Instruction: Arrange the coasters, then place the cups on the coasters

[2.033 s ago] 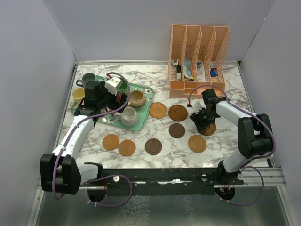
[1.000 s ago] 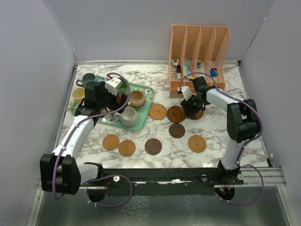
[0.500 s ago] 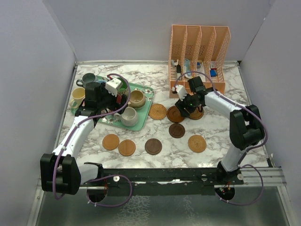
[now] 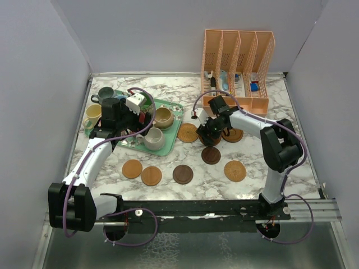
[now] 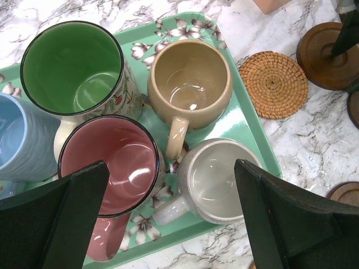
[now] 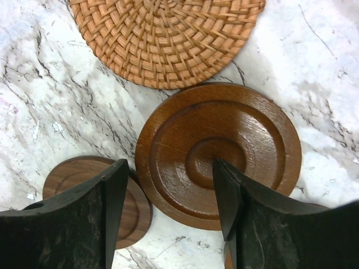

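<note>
Currently right claw (image 6: 170, 179) sits half open, empty, directly over ringed coaster (image 6: 247, 140), woven coaster (image 6: 168, 33) just left of it; right arm nearer. Left claw (image 5: 168, 185) wide open, empty, above cups (image 5: 190, 78) on tray (image 5: 247, 134).

The light blue cup (image 5: 14, 140) is running off the left edge of the left wrist view, and the left end effector (image 5: 171, 190) is covering the near rim of the pink cup (image 5: 106, 162). Over at the right wrist, the woven coaster (image 6: 168, 39) is getting cut by the top edge, while the right end effector (image 6: 168, 185) is hiding part of the small dark coaster (image 6: 137, 213). From above, the contents of the orange rack (image 4: 238, 56) are showing too small to name.
</note>
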{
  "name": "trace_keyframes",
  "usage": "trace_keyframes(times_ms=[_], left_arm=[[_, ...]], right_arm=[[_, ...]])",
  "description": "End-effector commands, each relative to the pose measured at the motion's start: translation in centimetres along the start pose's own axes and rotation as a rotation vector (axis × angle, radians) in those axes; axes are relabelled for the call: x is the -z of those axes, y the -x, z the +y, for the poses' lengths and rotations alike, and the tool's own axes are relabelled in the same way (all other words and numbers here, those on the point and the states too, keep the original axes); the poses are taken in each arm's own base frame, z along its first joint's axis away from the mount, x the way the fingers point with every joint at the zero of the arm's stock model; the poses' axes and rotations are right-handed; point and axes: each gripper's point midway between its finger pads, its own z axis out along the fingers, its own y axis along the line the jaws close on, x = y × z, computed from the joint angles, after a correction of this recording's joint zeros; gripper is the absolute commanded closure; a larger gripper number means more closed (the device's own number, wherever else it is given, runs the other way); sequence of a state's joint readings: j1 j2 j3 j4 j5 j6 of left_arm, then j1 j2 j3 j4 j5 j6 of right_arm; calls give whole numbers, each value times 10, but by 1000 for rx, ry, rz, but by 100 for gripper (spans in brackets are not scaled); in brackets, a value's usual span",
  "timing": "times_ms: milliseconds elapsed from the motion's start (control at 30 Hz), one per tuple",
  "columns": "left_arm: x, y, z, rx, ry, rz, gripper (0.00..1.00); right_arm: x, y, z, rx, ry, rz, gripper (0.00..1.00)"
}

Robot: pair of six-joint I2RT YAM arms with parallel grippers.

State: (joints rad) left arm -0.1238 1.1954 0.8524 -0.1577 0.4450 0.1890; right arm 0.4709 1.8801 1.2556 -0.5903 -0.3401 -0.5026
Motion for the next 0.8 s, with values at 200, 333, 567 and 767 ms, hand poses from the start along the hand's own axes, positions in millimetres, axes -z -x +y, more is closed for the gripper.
trace_keyframes(times_ms=[200,333,567,767], left_arm=[[2,6,-3,-12,-18,-33,1],[2,6,-3,-12,-18,-34,1],[3,7,-3,-14,-15,-37,1],[3,6,-3,-17,-16,-35,1]], right_arm=[[-16,-5,-22,7,-77,49,36],[-12,-15,-36,-28,-97,67,37],[-2,-41,-48,-81,-103,99,38],[5,-63,-52,-96,-123,122,39]])
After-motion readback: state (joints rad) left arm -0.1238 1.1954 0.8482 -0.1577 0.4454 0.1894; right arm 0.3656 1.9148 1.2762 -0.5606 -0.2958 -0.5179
